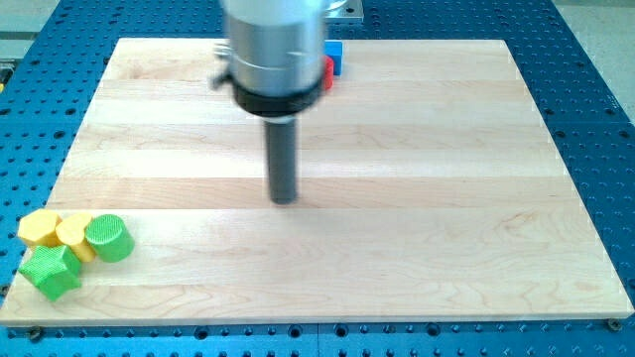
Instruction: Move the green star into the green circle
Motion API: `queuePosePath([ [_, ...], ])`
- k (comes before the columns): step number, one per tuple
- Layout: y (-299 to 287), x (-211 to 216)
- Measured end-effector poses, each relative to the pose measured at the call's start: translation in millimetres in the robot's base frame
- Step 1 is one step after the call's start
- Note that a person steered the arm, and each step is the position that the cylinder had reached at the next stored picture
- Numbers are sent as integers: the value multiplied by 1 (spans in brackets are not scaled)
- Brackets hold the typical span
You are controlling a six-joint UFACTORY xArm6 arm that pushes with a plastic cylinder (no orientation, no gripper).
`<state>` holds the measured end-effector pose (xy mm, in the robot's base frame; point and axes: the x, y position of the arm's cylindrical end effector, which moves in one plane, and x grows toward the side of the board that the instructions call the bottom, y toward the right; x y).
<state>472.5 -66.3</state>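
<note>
The green star point(50, 271) lies at the view's bottom left corner of the wooden board point(417, 238). The green circle point(109, 238), a short cylinder, sits just up and right of it, close by or touching. My tip point(285, 199) rests on the board near the middle, far to the right of both green blocks and touching no block.
Two yellow blocks point(40, 228) point(73, 234) sit side by side above the green star, left of the green circle. A blue block point(335, 57) and a red block point(325, 71) stand at the view's top edge, partly hidden behind the arm's body.
</note>
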Motion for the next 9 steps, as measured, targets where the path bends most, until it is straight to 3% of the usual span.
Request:
queuePosePath([
  [1,-65,-22],
  [3,-195,-18],
  [4,-238,12],
  [5,-239,15],
  [7,-238,98],
  [8,-238,101],
  [9,-221,137],
])
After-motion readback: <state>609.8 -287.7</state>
